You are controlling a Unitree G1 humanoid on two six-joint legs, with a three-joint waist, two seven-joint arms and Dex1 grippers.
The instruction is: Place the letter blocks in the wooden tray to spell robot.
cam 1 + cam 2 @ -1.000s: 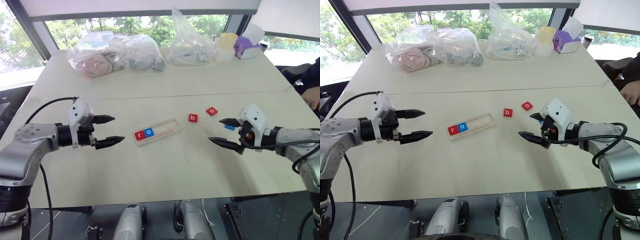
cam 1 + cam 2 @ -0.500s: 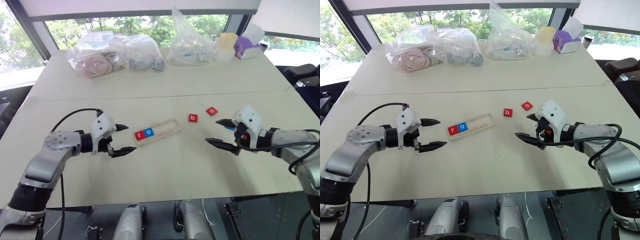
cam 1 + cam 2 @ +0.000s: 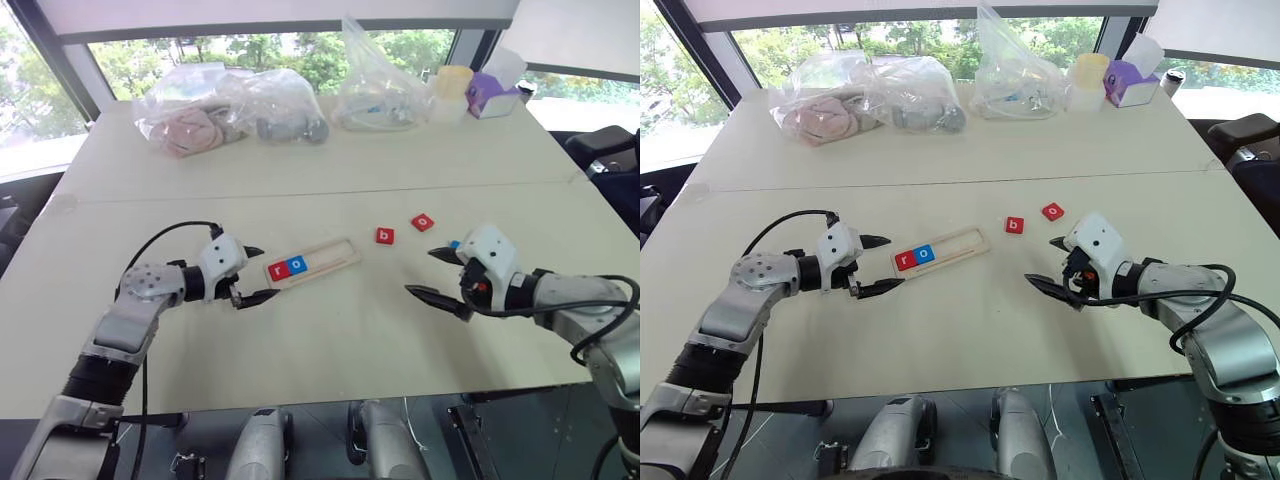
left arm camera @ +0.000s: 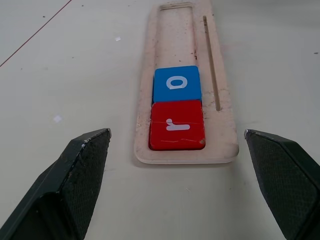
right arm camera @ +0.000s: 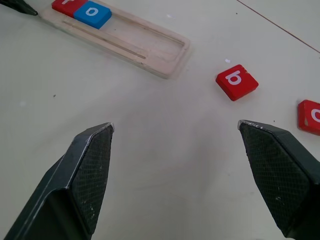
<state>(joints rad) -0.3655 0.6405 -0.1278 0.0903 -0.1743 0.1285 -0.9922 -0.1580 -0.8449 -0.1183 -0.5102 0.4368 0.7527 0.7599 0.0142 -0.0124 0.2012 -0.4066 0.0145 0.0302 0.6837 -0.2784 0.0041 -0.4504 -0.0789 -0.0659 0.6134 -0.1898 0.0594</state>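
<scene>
The wooden tray (image 3: 335, 256) lies mid-table, slightly askew. Its left end holds a red "r" block (image 3: 279, 268) with a blue "o" block (image 3: 297, 264) beside it. A red "b" block (image 3: 385, 236) and a red "o" block (image 3: 424, 222) lie loose on the table to the tray's right. A blue block (image 3: 455, 243) peeks out behind my right hand. My left gripper (image 3: 262, 273) is open at the tray's left end, its fingers on either side of that end and clear of it. My right gripper (image 3: 422, 273) is open and empty, nearer than the loose red blocks.
Clear plastic bags (image 3: 230, 105) of items, a yellow cup (image 3: 456, 82) and a purple tissue box (image 3: 495, 97) stand along the table's far side. A dark chair (image 3: 610, 150) is at the right edge. Bare tabletop lies between the tray and the right gripper.
My left gripper has moved right and down to the tray's left end, staying open. The right gripper has hardly shifted. A person's hand at the right edge has gone.
</scene>
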